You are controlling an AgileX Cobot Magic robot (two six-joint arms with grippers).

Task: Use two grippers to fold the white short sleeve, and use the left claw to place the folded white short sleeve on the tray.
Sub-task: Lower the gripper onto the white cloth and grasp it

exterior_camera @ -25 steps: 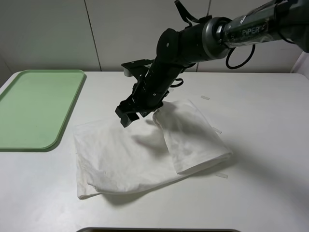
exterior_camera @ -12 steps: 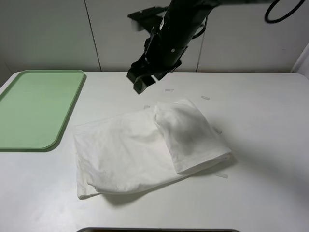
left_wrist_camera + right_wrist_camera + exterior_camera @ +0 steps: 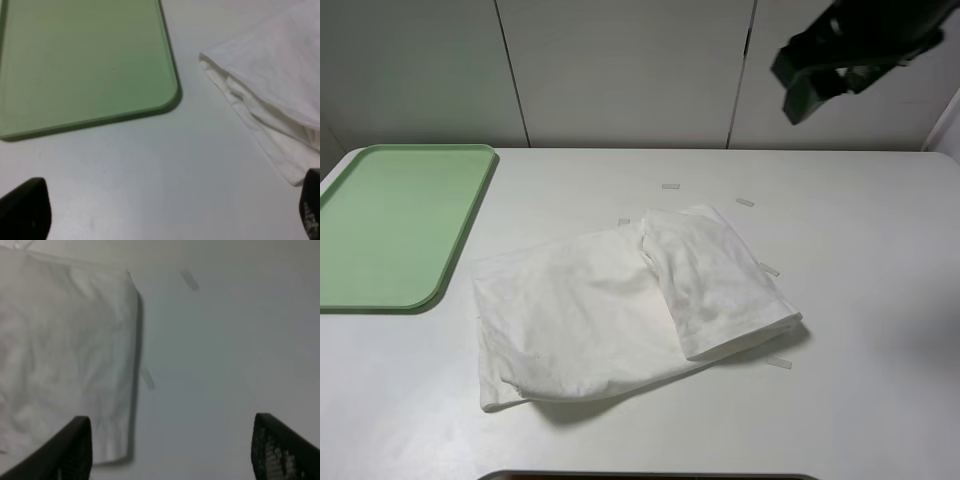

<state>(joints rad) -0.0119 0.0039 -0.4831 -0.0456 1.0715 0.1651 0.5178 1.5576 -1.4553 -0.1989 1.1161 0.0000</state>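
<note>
The white short sleeve (image 3: 620, 310) lies folded on the white table, its right part doubled over into a thicker flap (image 3: 715, 280). The pale-green tray (image 3: 395, 220) sits empty at the far left. My right gripper (image 3: 805, 85) is blurred, high above the table's back right, well clear of the shirt. In the right wrist view it (image 3: 175, 450) is open and empty, with the shirt's edge (image 3: 65, 355) below. My left gripper (image 3: 167, 215) is open and empty, hovering over bare table between the tray's corner (image 3: 150, 90) and the shirt's corner (image 3: 270, 100). It is out of the exterior view.
Small whitish tape strips lie on the table behind the shirt (image 3: 670, 186), (image 3: 745, 202) and by its right edge (image 3: 770, 269), (image 3: 778, 362). A dark edge (image 3: 650, 476) runs along the table's front. A pale wall stands behind.
My right gripper has let go of the folded flap, risen off the shirt and swung up and to the right. The flap stays laid over the shirt's right part.
</note>
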